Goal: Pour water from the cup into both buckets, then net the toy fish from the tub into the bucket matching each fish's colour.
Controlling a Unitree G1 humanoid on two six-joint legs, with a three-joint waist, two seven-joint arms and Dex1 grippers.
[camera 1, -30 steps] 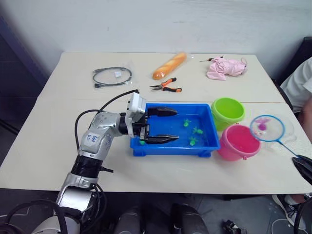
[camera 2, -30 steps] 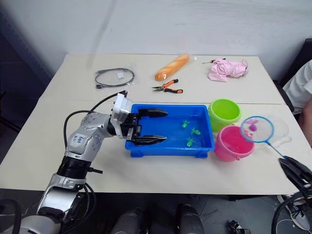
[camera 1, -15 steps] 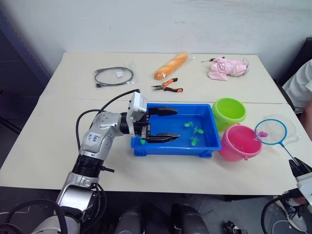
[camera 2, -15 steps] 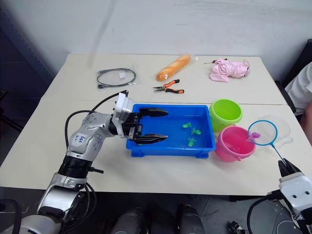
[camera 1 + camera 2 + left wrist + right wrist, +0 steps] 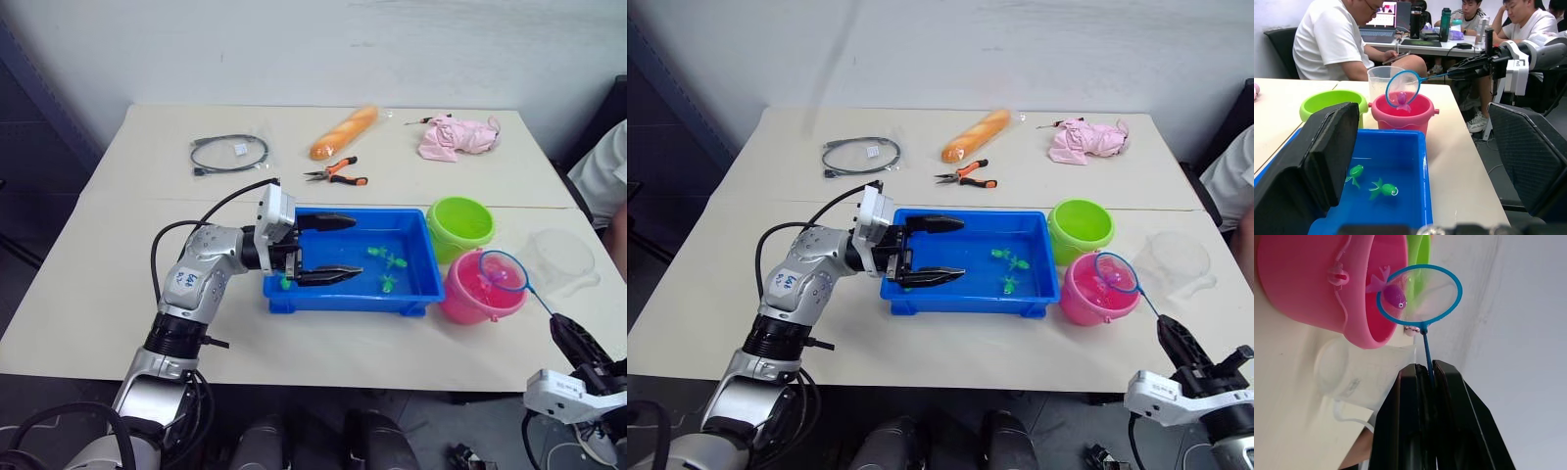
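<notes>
Right tool point(image 5: 1425, 374): fingers clamped tight on the thin blue handle of the net point(image 5: 1116, 272), at about 4 o'clock on the counter point(image 5: 98, 284)
Net: its blue hoop hangs over the mouth of the pink bucket point(image 5: 472, 298), with a pink fish point(image 5: 1394, 295) lying in the mesh
Left tool point(image 5: 323, 250): fingers spread wide and holding nothing, high above the 9 o'clock end of the blue tub point(image 5: 411, 290)
Tub: middle of the counter, water inside
Green fish point(image 5: 389, 258): four, three gathered toward the tub's 3 o'clock end and one at its 9 o'clock end
Green bucket point(image 5: 459, 223): just beside the tub, at the pink bucket's 12 o'clock
Clear cup point(image 5: 1172, 262): at 3 o'clock from the pink bucket
Far edge: cable point(image 5: 226, 152), orange pliers point(image 5: 335, 175), baguette point(image 5: 342, 131), pink cloth point(image 5: 454, 136)
</notes>
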